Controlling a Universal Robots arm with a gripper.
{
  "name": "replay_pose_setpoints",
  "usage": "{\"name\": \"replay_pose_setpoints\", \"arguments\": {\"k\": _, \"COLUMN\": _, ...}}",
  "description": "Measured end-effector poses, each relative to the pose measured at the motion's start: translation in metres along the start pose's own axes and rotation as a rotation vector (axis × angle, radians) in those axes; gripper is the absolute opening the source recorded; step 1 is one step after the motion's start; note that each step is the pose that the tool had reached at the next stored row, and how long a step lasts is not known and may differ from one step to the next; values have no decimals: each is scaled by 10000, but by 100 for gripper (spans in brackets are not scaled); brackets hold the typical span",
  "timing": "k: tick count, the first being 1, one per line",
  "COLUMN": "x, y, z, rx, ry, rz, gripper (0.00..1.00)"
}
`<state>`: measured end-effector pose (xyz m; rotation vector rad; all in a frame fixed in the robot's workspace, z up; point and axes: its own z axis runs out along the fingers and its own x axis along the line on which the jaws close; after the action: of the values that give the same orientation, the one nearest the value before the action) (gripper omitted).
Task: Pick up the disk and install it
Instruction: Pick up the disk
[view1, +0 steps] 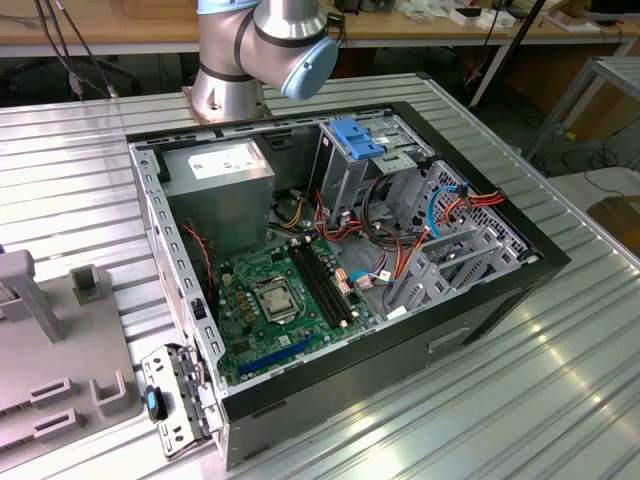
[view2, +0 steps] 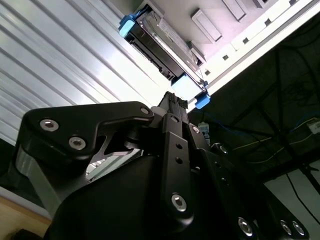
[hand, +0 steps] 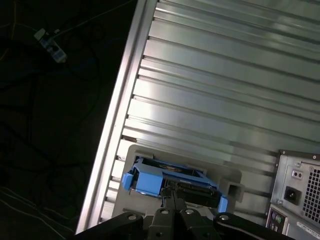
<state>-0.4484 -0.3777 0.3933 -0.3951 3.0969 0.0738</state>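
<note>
**Tool poised over the disk in its holder**

In the first wrist view the tool (hand: 172, 199) hangs right over the disk (hand: 150, 182). The disk stands on edge in a grey holder (hand: 222, 175) on the ribbed bench (hand: 225, 90), beside the computer case (hand: 300, 200). The tool is clenched, with nothing in it. A grip catching only a blue rail could let the drive tilt or slip. Loose cables (view1: 400, 262), centre-right of the exterior view, might snag it.

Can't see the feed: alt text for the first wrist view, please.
A flat dark disk with blue plastic rails sits in a grey holder on the ribbed metal table, with the black end effector close to it. The grey rear panel of a computer case stands beside the holder.
</note>
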Motion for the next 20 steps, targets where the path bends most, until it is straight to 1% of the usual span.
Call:
{"name": "replay_pose_setpoints", "arguments": {"k": 10, "x": 0, "y": 0, "z": 0, "rx": -13, "ry": 24, "rz": -531, "gripper": 11}}
{"name": "replay_pose_setpoints", "arguments": {"k": 20, "x": 0, "y": 0, "z": 0, "rx": -24, "ry": 44, "rz": -969, "gripper": 11}}
